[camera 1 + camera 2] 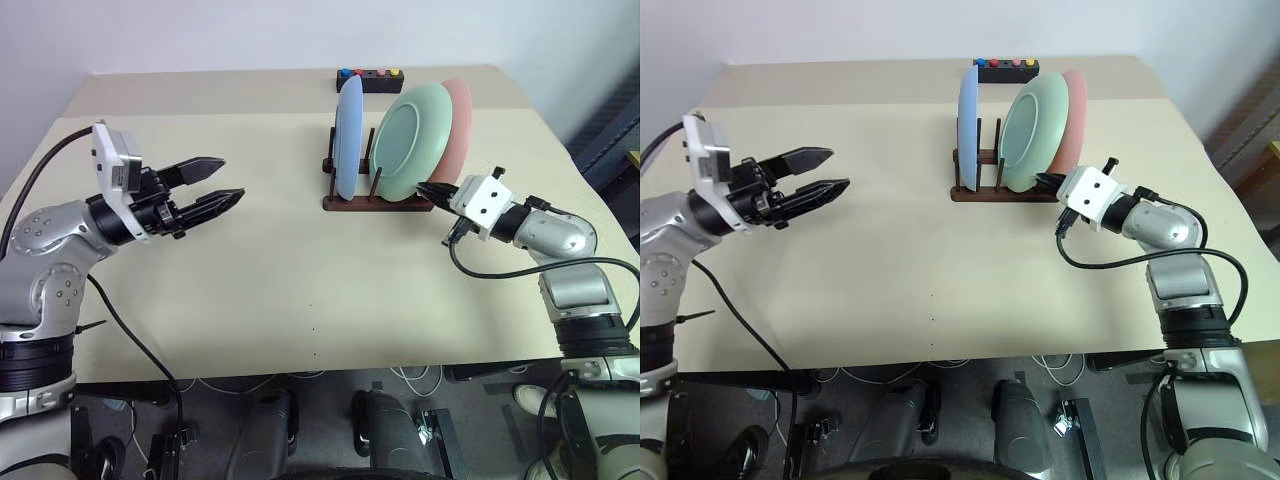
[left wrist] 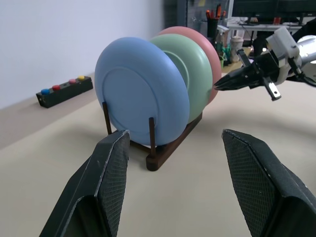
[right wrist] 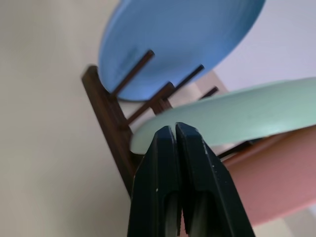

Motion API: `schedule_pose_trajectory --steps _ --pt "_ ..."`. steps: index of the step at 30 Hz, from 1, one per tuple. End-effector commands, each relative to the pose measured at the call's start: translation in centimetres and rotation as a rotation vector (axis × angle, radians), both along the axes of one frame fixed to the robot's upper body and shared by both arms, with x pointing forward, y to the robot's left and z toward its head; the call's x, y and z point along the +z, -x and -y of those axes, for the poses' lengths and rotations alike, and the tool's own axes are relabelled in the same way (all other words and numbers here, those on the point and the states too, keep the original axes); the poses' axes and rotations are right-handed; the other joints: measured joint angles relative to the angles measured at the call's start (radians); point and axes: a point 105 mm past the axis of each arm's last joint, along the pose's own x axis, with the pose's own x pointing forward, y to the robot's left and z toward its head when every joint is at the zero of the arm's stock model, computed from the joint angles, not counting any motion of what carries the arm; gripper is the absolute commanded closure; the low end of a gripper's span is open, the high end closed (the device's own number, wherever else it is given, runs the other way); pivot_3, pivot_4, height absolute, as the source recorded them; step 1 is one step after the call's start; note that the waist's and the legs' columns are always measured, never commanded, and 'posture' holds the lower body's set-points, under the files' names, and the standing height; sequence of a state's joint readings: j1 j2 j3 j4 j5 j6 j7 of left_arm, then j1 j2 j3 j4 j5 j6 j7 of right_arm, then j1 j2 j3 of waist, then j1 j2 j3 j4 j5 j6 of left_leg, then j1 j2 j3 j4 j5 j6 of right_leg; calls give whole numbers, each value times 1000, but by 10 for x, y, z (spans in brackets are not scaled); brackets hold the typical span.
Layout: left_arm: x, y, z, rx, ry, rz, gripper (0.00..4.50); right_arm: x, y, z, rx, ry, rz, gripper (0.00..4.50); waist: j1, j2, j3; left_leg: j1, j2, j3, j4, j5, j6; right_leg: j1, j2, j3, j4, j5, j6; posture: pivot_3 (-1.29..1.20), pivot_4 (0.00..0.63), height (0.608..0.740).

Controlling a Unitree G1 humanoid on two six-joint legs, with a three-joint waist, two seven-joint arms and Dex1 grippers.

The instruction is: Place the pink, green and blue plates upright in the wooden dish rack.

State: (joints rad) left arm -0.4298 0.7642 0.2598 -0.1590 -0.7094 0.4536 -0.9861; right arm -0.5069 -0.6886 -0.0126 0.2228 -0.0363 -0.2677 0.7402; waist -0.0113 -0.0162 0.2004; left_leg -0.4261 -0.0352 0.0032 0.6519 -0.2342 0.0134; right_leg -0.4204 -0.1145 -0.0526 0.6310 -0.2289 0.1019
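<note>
Progress: blue plate, green plate and pink plate all stood upright in the rack on the bench | left end effector apart, empty, well away | right end effector together, tips at green plate's rim | judged nearly done.

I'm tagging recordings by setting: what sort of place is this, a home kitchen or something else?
Probably a lab or workshop, not a kitchen. The dish rack with its plates stands on a bare beige table beside a black box of coloured buttons, and the left wrist view shows a cluttered bench with tools behind.
</note>
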Motion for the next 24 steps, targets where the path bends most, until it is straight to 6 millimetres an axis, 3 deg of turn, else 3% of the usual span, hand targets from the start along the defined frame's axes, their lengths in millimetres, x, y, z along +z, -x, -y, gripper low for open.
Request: schedule_pose_trajectory --steps 1,11,24 --pt "14 4 -4 5 -4 48 1452 12 4 -4 -23 41 118 4423 0 0 0 0 0 0 0 0 0 0 0 0 0 0 0 0 150 735" --pt "17 2 -3 -5 -4 52 1452 5 5 3 -81 107 178 4423 0 0 0 0 0 0 0 0 0 0 0 0 0 0 0 0 150 735" --pt "17 5 -5 4 1 48 1452 -2 -4 -2 -107 153 230 4423 -1 0 0 0 0 0 0 0 0 0 0 0 0 0 0 0 150 735"
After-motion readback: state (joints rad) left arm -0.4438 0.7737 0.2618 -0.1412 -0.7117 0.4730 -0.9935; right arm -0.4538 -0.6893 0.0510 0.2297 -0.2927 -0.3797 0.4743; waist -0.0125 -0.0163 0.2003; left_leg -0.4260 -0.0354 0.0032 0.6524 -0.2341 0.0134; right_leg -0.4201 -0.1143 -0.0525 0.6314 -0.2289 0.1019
